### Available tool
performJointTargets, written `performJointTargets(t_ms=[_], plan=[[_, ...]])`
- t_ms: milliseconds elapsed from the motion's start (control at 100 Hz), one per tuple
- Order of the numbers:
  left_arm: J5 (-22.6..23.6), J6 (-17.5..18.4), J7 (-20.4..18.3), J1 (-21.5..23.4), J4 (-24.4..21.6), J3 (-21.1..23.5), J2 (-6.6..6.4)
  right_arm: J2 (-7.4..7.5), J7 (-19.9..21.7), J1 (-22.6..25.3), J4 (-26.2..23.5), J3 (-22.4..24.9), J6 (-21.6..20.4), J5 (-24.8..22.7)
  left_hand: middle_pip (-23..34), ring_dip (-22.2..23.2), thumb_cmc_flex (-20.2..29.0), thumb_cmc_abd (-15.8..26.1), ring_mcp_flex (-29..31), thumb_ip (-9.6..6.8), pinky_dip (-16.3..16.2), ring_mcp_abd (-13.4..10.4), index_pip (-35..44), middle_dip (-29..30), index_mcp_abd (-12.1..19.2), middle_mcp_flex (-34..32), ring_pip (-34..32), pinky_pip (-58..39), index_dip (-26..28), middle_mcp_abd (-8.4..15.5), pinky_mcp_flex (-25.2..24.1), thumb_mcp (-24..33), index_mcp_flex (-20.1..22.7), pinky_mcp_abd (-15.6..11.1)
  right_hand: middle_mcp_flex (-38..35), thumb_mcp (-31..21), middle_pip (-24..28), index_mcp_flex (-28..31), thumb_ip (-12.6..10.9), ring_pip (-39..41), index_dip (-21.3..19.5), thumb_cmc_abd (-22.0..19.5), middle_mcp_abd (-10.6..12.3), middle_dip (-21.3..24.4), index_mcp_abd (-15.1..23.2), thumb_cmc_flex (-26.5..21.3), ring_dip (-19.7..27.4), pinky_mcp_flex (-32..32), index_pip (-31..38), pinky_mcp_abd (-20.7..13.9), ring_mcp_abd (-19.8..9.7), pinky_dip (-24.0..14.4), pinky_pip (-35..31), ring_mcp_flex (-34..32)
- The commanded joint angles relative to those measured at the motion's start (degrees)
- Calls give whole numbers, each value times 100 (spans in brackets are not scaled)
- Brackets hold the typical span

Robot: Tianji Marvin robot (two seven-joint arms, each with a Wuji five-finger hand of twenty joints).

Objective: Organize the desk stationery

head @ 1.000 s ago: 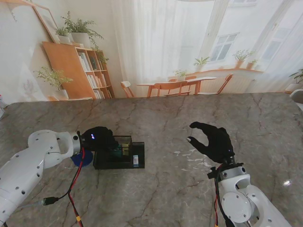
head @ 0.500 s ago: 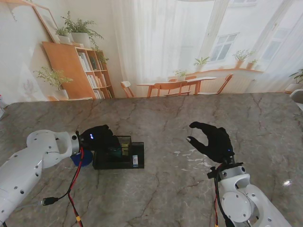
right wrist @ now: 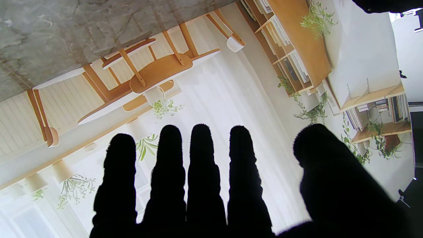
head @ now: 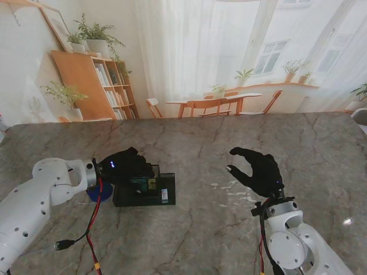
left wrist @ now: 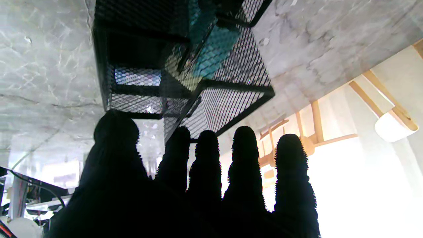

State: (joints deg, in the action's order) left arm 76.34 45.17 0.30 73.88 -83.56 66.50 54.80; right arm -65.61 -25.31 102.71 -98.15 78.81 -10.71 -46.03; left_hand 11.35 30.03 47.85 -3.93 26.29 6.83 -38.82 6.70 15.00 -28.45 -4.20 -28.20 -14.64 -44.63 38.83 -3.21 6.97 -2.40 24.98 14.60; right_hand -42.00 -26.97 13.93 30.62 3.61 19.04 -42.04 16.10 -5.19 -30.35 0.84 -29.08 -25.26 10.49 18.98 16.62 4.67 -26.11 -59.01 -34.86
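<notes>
One mesh organizer [head: 146,192] just under L hand [head: 126,165].

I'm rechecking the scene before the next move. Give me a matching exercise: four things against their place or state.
1. left hand
2. right hand
3. mesh organizer
4. blue object

a. mostly hidden under the left wrist
b. open, apart from the stationery
c. black, holding small items
d. over the organizer's left end

Pairs: 1-d, 2-b, 3-c, 4-a
</notes>
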Motion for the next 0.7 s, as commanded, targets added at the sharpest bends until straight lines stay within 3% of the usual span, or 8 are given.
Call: performJointTargets(t_ms=[0, 500, 690], plan=[[-69, 29, 17, 43, -114, 17, 50, -10, 70, 13, 2, 2, 0, 6, -122, -4, -135, 385, -158, -359, 99, -45, -194, 83, 212, 172, 125, 113, 17, -44, -124, -49, -195, 324, -30, 164, 2, 82, -181, -60, -121, -207, 0, -105, 1, 58, -51, -51, 19, 30, -10, -95, 13, -32], [-270, 70, -177, 336, -789, 585, 142, -8, 47, 33, -12, 23, 1, -25, -321, -144, -514, 481, -139, -374, 97, -86, -490, 189, 173, 189, 277, 260, 47, 25, -160, -35, -345, 387, -37, 166, 6, 103, -182, -54, -123, -205, -4, -107, -2, 57, -52, -52, 26, 27, -17, -94, 11, -36], [-265, -201, -72, 723, -1318, 935, 203, -9, 58, 32, -15, 18, 8, -16, -372, -167, -688, 1056, -199, -369, 91, -44, -564, 213, 41, 221, 330, 336, 51, -70, -228, 12, -444, 388, -39, 164, 7, 90, -182, -54, -121, -209, -8, -108, -5, 47, -51, -53, 21, 26, -19, -94, 10, -30]])
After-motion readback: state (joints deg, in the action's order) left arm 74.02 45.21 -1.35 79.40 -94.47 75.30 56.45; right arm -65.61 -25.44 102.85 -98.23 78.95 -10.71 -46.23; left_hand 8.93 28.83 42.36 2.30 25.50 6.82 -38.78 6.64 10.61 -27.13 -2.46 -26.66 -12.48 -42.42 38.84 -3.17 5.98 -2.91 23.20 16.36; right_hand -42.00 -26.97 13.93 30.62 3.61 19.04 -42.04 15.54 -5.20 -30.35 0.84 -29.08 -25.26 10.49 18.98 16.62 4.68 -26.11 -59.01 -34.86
